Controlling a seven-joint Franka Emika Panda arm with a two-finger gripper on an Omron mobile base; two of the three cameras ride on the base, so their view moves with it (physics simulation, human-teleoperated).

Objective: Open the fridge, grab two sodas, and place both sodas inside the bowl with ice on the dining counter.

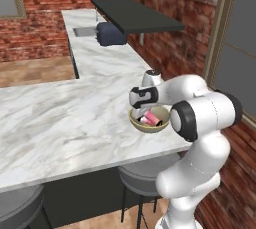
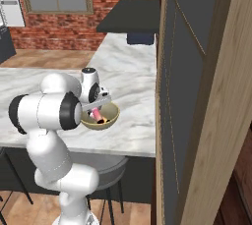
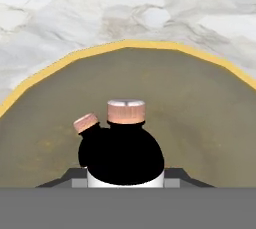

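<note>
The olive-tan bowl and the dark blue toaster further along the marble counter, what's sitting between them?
Nothing: in the left base view, bare veined marble runs from the round olive-tan bowl to the dark blue toaster.

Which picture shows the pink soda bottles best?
The hand view: both sodas show close up, caps toward the camera, inside the bowl. The left base view shows a pink patch in the bowl beside the arm; the right base view shows a smaller sliver.

a home kitchen: marble dining counter (image 1: 60, 118), stools (image 1: 142, 178), sink (image 1: 84, 31), brick walls.
</note>
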